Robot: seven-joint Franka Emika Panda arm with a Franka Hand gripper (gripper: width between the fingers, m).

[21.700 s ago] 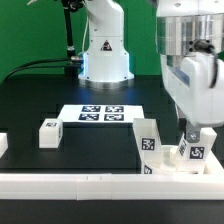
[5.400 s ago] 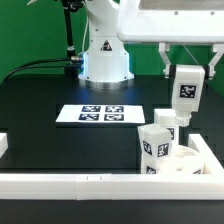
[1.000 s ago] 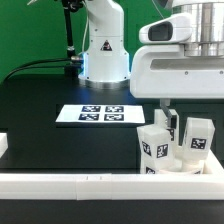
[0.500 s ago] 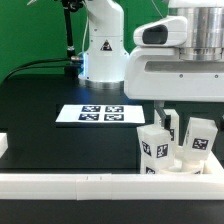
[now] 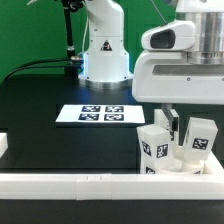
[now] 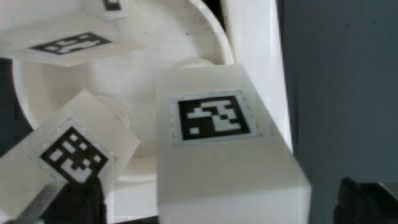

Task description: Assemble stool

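Observation:
The white stool seat ring (image 5: pixel 186 166) lies at the exterior view's right, by the front rail. Three tagged white legs stand in it: a near one (image 5: pixel 152 144), a middle one (image 5: pixel 173 130) and a right one (image 5: pixel 199 136). My gripper (image 5: pixel 170 120) hangs low over the right leg. In the wrist view the gripper (image 6: pixel 210 205) is open, with a dark fingertip (image 6: pixel 50 200) on either side of a tagged leg (image 6: pixel 217 125) and a gap on both sides. Another leg (image 6: pixel 75 150) and a farther one (image 6: pixel 71 42) stand on the seat (image 6: pixel 169 45).
The marker board (image 5: pixel 98 114) lies flat mid-table. A long white rail (image 5: pixel 80 183) runs along the front, and a side rail (image 5: pixel 213 150) borders the seat on the right. The robot base (image 5: pixel 105 50) stands behind. A small white block (image 5: pixel 3 145) sits at the left edge.
Seconds ago the gripper held a tagged leg above the seat, and that leg now stands in it. Over the last second the hand has moved slightly without rising or sinking. The legs have not moved.

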